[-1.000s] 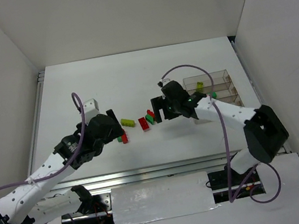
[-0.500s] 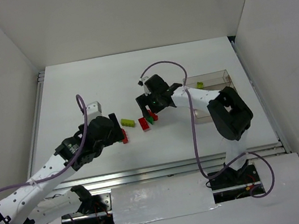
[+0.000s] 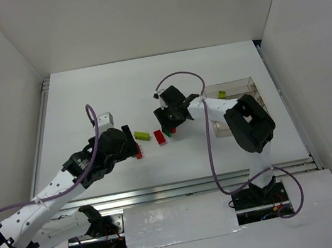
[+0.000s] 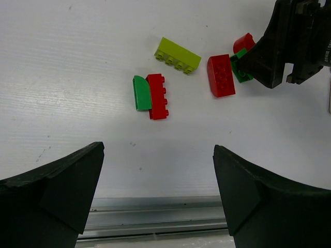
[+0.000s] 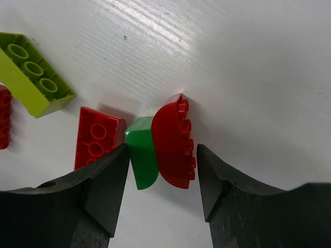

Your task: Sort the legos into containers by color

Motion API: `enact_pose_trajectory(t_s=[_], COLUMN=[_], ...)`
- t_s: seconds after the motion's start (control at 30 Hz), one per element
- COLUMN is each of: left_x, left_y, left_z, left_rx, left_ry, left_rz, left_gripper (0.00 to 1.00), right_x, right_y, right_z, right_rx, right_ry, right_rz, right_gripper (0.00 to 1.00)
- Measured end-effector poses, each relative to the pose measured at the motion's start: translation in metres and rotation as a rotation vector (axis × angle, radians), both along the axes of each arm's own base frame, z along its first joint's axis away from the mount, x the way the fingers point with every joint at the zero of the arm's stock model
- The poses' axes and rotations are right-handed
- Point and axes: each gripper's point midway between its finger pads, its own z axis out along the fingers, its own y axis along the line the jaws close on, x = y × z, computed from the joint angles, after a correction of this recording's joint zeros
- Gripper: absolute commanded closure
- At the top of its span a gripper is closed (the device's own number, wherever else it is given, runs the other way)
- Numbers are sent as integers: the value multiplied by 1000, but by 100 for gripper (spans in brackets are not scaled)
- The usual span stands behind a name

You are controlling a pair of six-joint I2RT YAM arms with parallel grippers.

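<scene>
My right claw (image 5: 162, 173) straddles the curved red brick (image 5: 173, 142) and green neighbour (image 5: 142, 152), unclosed, poised to pinch; left claw (image 4: 159, 170) open too

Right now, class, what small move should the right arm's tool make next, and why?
Probably close the right tool: it stands open, straddling the green brick and the red curved brick, which touch. Closing would likely pinch both, so they may need separating afterwards.

Bright, even light; sharp, soft shadows.
</scene>
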Motion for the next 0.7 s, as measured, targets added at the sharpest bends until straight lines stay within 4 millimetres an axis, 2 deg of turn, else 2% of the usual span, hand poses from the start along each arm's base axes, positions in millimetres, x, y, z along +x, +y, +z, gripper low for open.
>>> enact_pose_trajectory(t_s=[0.1, 0.2, 0.23, 0.3, 0.33, 0.37, 0.4, 0.47, 0.57, 0.63, 0.7], left_x=[0, 0, 0, 0, 1, 1, 1, 1, 1, 1, 0], left_y=[0, 0, 0, 0, 0, 0, 0, -1, -5, -10, -20], left_z=[-3, -3, -3, -3, -3, -3, -3, -3, -2, -1, 3], left_rx=[5, 5, 5, 5, 5, 4, 3, -1, -19, -51, -109], left_ry=[6, 7, 7, 7, 7, 7, 7, 7, 11, 15, 17], left_rz=[-1, 0, 0, 1, 1, 2, 2, 0, -7, -14, -34], left_gripper=[1, 0, 0, 0, 0, 0, 0, 1, 0, 0, 0], right_x=[-1, -3, -3, -3, -2, -1, -1, -3, -17, -35, -55], right_y=[-2, -3, -3, -4, -3, -3, -3, -7, -18, -26, -29], right_z=[-9, -16, -16, -16, -16, -16, -16, -15, -10, 3, 25], right_rx=[-16, -26, -27, -28, -25, -25, -23, -22, -12, 29, 117], right_ry=[16, 32, 34, 32, 30, 28, 23, 19, 15, 3, -43], right_rz=[-3, -4, -5, -10, -17, -18, -22, -37, -65, -73, -61], right_gripper=[35, 39, 46, 54, 70, 92, 100, 100, 100, 100, 100])
